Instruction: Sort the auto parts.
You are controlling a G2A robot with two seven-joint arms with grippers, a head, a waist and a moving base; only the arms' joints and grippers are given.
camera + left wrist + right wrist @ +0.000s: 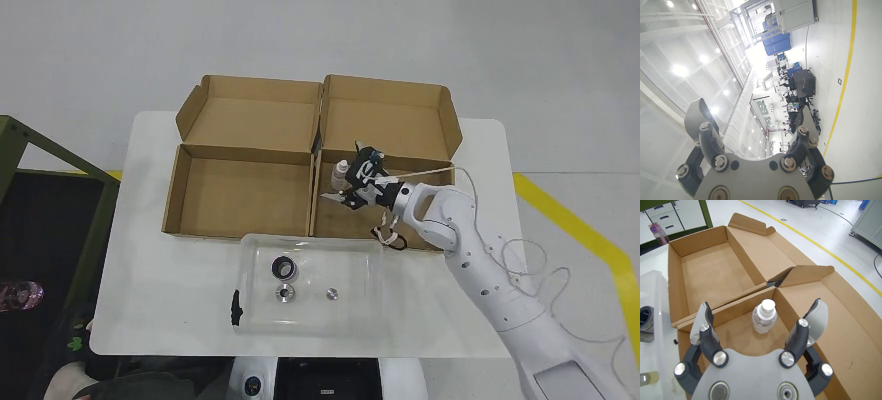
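Bin (300,237): clear, nearest the robot on the table (150,280). 3 metal parts lie in it, well apart: a bearing (284,267), a round piece (286,293) and a small disc (331,293). I judge these to be the stock not yet sorted.
Right gripper (762,306): hangs above the right box (738,336), tilted down toward the bottle. Its jaws are spread wide with nothing between them.
Bottle (763,321): small, clear and white-capped. It stands upright on the right box's floor, in the corner by the wall next to the left box, apart from both fingers. It reads as 1 part already placed.
Left box (240,195): open-topped, side by side with the right box, likely meant for the metal parts.
Edges: the lids (385,105) fold away from the robot, so the near walls are the only lip to cross. The bin's far rim lies just beside them.
Room: there is open floor on the bottle's near side, but the corner walls would crowd a grasp.
Left gripper (751,106): aimed up at the hall ceiling. Its jaws are spread and hold nothing.
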